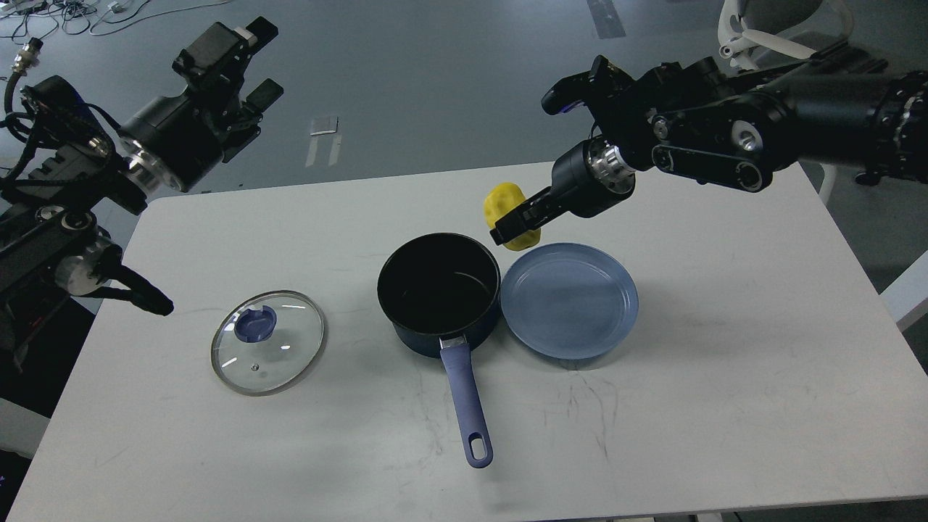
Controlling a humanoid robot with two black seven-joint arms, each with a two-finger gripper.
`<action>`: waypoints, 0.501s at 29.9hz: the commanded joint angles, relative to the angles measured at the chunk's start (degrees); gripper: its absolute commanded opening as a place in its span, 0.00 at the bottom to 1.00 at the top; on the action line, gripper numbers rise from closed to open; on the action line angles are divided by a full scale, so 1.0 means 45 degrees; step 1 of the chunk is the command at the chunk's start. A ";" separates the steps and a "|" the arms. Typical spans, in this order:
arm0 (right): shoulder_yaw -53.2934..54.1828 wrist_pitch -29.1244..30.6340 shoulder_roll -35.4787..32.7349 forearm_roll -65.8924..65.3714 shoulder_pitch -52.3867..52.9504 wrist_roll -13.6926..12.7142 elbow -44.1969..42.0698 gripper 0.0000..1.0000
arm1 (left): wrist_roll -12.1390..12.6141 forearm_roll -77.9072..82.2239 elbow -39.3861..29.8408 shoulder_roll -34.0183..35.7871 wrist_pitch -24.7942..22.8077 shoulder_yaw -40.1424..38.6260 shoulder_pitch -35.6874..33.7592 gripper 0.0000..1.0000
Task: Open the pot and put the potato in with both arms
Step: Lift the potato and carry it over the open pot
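Head view: the right gripper (pixel 513 226) grasps the potato (pixel 504 206) in the air, just behind the right rim of the pot (pixel 438 290), which stands open on the table (pixel 725 362). A blue plate (pixel 569 301) touches the pot's right side. The glass lid (pixel 268 341) lies at the left. The left gripper (pixel 250 61) is raised beyond the table, fingers apart.

White table (pixel 725 377) carries pot (pixel 439 293), lid (pixel 268 341), plate (pixel 570 300).

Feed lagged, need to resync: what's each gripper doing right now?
Left gripper: open, empty, raised beyond the table's left corner.
Right gripper: shut on the potato, beside the pot.
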 commanded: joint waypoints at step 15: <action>0.0275 -0.0003 0.1042 0.0370 -0.1414 0.0001 -0.1580 0.25 | 0.0214 -0.0020 -0.0327 0.0246 -0.0048 -0.0114 0.0012 0.98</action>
